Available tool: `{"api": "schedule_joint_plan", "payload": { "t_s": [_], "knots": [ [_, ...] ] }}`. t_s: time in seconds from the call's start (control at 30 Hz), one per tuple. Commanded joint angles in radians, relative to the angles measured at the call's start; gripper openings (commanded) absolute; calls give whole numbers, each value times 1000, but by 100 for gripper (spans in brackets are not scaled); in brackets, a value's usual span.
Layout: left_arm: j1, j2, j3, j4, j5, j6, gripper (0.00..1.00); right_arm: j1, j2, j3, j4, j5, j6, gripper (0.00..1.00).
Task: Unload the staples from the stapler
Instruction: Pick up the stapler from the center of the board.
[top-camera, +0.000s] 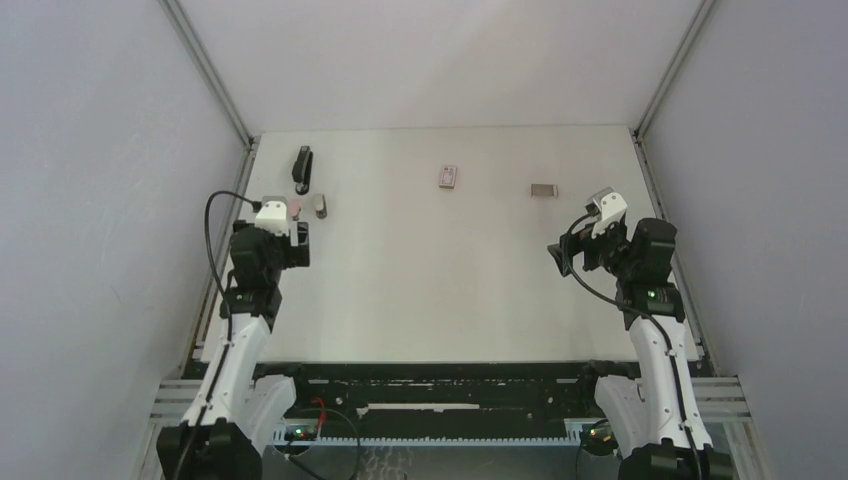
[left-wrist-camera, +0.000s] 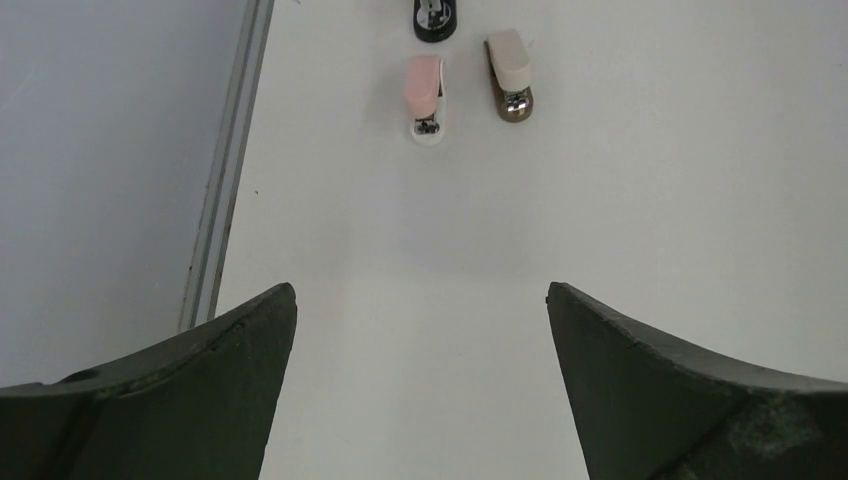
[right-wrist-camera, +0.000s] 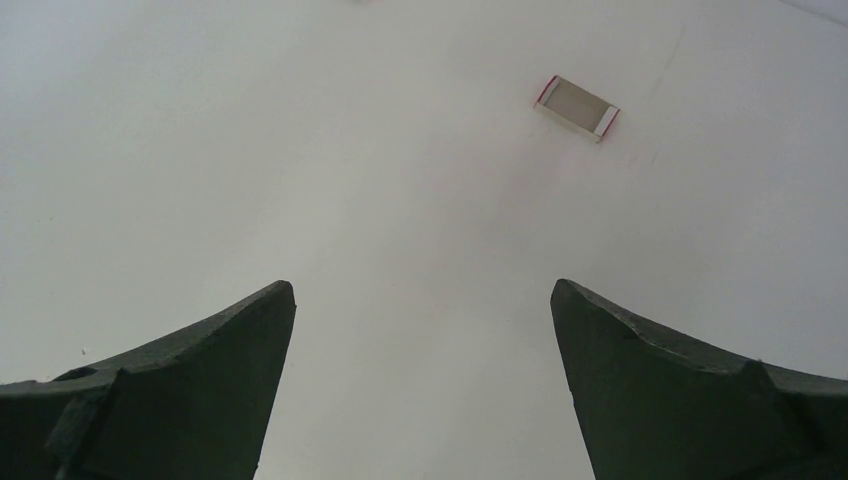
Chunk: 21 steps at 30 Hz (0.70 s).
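The left claw (left-wrist-camera: 420, 300) hangs released above the white desk (top-camera: 430, 290) near its left edge, fingers spread wide and holding nothing; the right claw (right-wrist-camera: 423, 295) hangs likewise released near the right edge, well apart from the first; just beyond the left claw lie a small pink stapler (left-wrist-camera: 424, 100) and a small beige stapler (left-wrist-camera: 510, 75), side by side but not touching; beyond the right claw lies a small grey box (right-wrist-camera: 577, 107) with red ends; farther back on the left lies the black stapler (top-camera: 302, 168), touched by neither claw; a pink-and-white flat box (top-camera: 448, 177) lies toward the far middle.
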Motion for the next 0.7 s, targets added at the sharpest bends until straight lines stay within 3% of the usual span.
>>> {"api": "schedule_joint_plan", "payload": {
  "t_s": [0.0, 0.27, 0.47, 0.67],
  "knots": [
    [2, 89, 105, -10, -37, 14, 100, -2, 8, 59, -19, -32, -15, 100],
    [8, 247, 202, 10, -45, -4, 100, 76, 129, 212, -175, 152, 72, 100],
    [32, 425, 316, 13, -62, -37, 100, 295, 186, 252, -190, 334, 114, 100],
    [56, 572, 424, -8, -29, -37, 100, 455, 227, 272, -125, 413, 67, 100]
  ]
}}
